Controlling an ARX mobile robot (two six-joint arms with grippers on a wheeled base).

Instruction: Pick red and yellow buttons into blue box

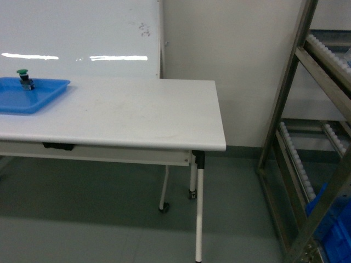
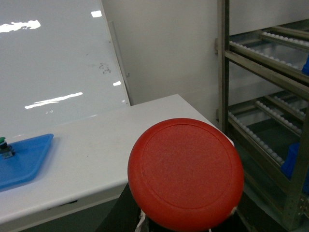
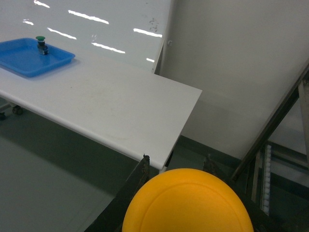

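A white table (image 1: 126, 115) runs across the head view, standing on white legs with castors over a grey floor, and a glossy whiteboard (image 1: 82, 38) leans behind it against a plain wall. At nine o'clock on the tabletop sits a shallow blue tray (image 1: 30, 96), and standing upright in it is a green-capped button (image 1: 23, 76). Over at three o'clock, a metal roller rack (image 1: 312, 142) climbs the frame, with something blue low down at five o'clock that is too cut off to name.

Neither arm shows in the head view. On the left wrist camera, the red button (image 2: 186, 174) fills the six o'clock area, cap facing straight into the lens, so its long axis runs along the camera's line of sight. The left gripper grasps it; only dark bits of finger peek out below the cap.

Right wrist camera: the yellow button (image 3: 188, 203) at six o'clock, cap face-on to the lens too, with the right gripper clamped on it and dark fingers (image 3: 130, 193) flanking the cap.
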